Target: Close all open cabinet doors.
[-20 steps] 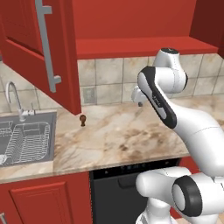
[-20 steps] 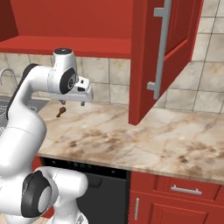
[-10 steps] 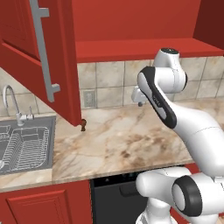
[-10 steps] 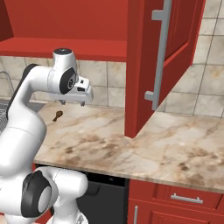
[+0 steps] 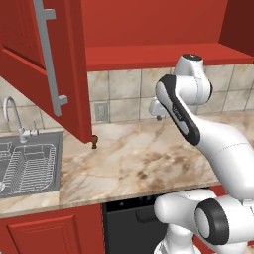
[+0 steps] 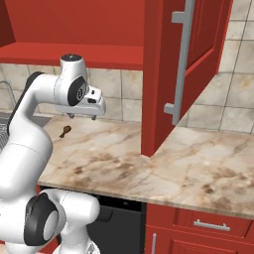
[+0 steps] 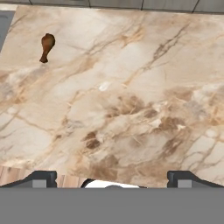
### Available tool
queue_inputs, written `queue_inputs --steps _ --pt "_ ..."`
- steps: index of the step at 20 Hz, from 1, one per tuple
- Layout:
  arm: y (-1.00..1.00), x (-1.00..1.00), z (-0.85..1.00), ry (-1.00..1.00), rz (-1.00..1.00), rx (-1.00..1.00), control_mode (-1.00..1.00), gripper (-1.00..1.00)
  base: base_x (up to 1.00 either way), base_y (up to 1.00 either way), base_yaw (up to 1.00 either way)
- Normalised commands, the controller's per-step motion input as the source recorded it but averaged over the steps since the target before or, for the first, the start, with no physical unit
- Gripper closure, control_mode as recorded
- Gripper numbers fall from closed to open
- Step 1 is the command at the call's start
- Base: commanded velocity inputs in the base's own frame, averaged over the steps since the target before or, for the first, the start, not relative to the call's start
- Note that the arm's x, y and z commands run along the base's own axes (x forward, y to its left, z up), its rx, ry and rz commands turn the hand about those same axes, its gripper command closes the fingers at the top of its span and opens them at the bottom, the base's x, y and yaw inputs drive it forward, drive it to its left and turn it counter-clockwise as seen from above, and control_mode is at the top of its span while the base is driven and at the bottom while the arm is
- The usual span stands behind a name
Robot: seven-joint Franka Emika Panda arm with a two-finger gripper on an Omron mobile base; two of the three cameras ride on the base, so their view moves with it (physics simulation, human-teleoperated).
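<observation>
The gripper (image 6: 82, 116) hangs above the marble counter (image 7: 131, 100), jaws spread wide and holding nothing. Below it and off to its left, a small brown drumstick-shaped item (image 7: 46, 46) lies on the counter. Farther left, beyond the drumstick, one red cabinet door (image 5: 44, 64) stands swung open; another open door (image 6: 181, 69) hangs well to the gripper's right.

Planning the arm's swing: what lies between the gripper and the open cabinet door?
Right base view: open air above marble counter separates gripper from cabinet door.
</observation>
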Motion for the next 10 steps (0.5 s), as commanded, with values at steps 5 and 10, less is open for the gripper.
queue_inputs --steps 5,10 --pt "0.0 0.0 0.0 0.0 0.0 0.0 1.0 -1.0 0.0 0.0 0.0" --pt "0.0 0.0 0.0 0.0 0.0 0.0 1.0 -1.0 -0.07 0.0 0.0"
